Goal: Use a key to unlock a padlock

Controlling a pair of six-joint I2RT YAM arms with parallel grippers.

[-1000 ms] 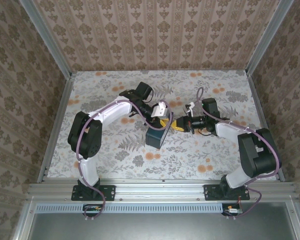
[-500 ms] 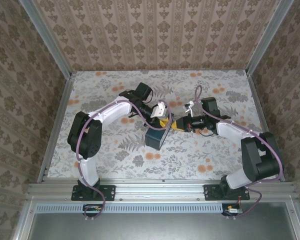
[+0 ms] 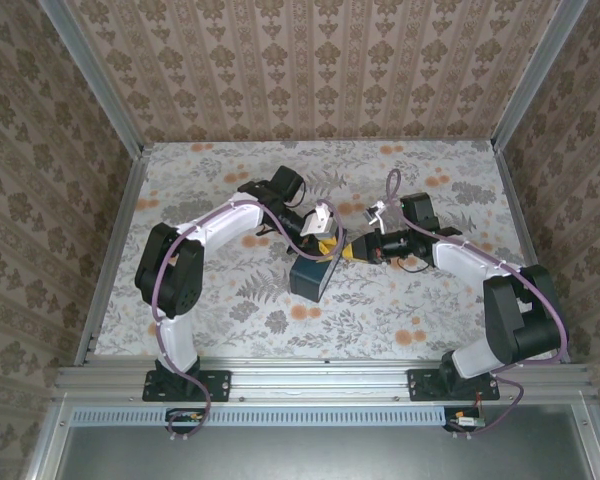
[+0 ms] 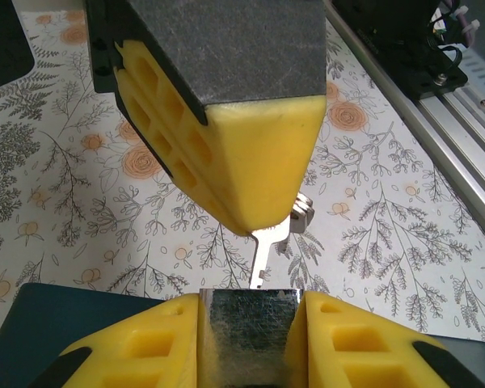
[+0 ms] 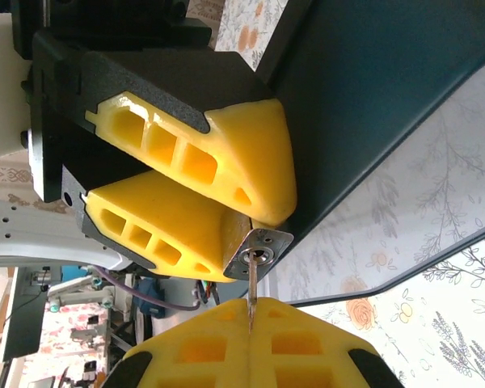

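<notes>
1. From above: left gripper and right gripper tip to tip over the middle of the table, beside a dark blue block.
2. From the left wrist: clamped on the padlock by its steel body; key blade reaching its face.
3. From the right wrist: pinched tight on the key, blade tip at the keyhole.

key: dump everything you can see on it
Small silver metal key with a flat notched blade. Its head is hidden between the shut yellow pads of the right claw, and a small metal ring sits at the head. The tip meets the keyway of the silver metal padlock, which the left claw clamps. Insertion depth unclear.
</notes>
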